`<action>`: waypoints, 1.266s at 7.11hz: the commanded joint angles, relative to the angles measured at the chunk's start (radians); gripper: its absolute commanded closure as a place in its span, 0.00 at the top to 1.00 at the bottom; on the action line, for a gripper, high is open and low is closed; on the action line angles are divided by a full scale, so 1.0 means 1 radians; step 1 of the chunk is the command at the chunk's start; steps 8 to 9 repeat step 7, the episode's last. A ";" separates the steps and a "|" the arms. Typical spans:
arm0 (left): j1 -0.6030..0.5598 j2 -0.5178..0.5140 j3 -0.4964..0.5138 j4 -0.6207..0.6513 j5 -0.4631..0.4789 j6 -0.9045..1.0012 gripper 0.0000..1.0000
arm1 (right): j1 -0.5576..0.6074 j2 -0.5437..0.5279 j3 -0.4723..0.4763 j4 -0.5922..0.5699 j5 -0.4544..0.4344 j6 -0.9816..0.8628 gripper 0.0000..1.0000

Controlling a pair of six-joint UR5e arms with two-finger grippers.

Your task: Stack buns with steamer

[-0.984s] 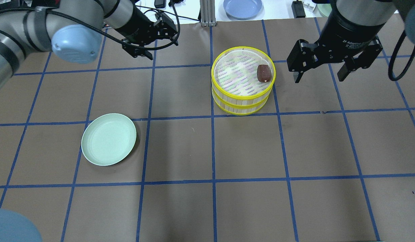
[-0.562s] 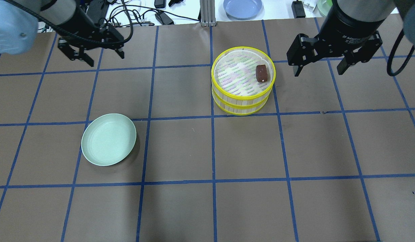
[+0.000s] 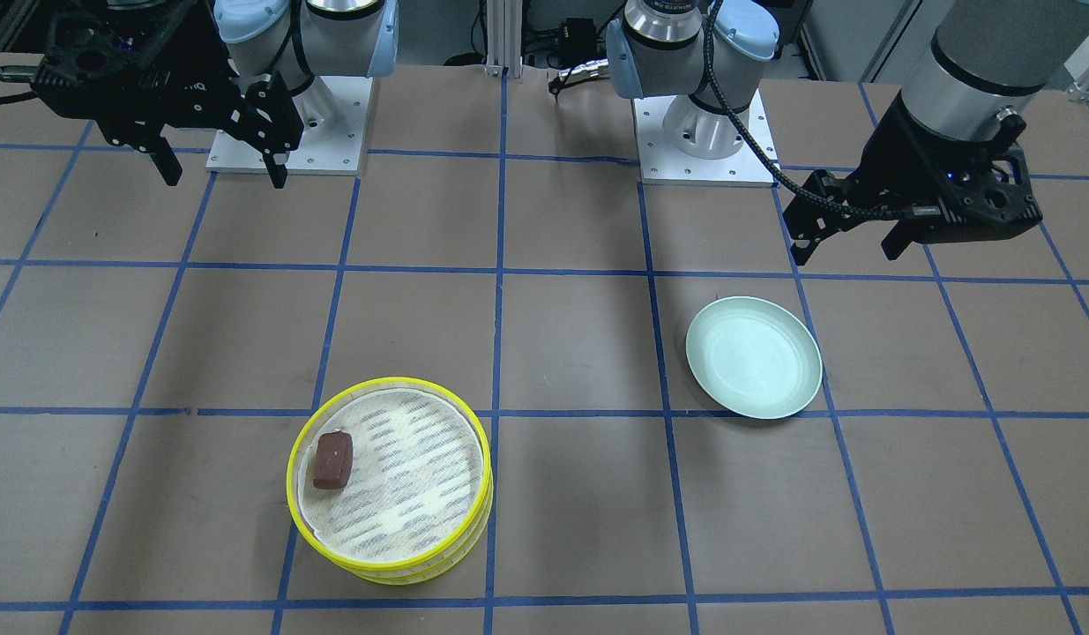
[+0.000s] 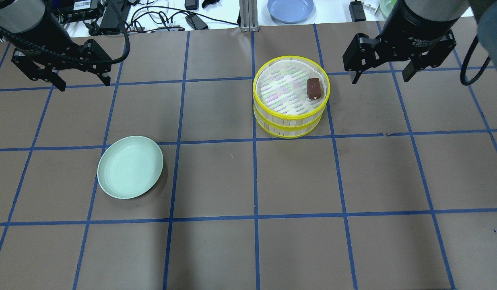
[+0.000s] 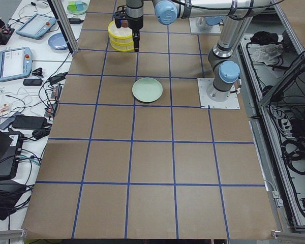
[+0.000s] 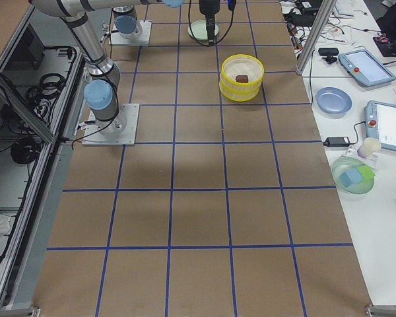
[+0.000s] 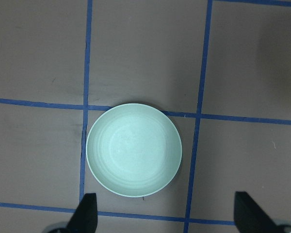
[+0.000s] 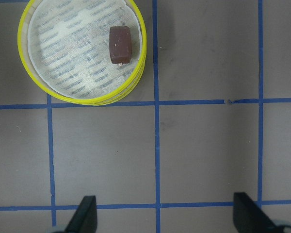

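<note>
The steamer (image 4: 272,117) is two yellow-rimmed trays stacked one on the other, right of the table's centre. The dark reddish-brown bun (image 4: 315,88) lies on the top tray's cloth by its right rim. It also shows in the right wrist view (image 8: 120,44) and the front view (image 3: 332,459). The cream-yellow bun is out of view. My right gripper (image 4: 381,77) is open and empty, raised just right of the steamer. My left gripper (image 4: 84,83) is open and empty, raised at the far left, beyond the plate.
An empty pale green plate (image 4: 130,166) sits left of centre, and shows below the left gripper in the left wrist view (image 7: 134,149). A blue plate (image 4: 290,9), cables and devices lie beyond the table's far edge. Blue tape marks a grid on the brown table.
My left gripper has swung from near the table's back centre out to the far left. My right gripper has drawn slightly back from the steamer. The bun and trays stay put.
</note>
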 commanded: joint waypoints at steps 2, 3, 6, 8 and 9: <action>-0.070 0.015 -0.036 0.014 0.002 -0.057 1.00 | 0.000 -0.001 0.001 0.003 0.000 0.000 1.00; -0.072 0.021 -0.044 0.018 -0.007 -0.080 1.00 | 0.000 0.000 0.001 0.002 0.001 0.002 1.00; -0.070 0.029 -0.062 0.005 0.005 -0.065 1.00 | 0.000 0.000 0.001 0.005 0.000 0.002 1.00; -0.070 0.029 -0.081 0.008 0.005 -0.065 1.00 | 0.000 0.000 0.001 0.002 0.000 0.000 1.00; -0.070 0.029 -0.081 0.008 0.005 -0.065 1.00 | 0.000 0.000 0.001 0.002 0.000 0.000 1.00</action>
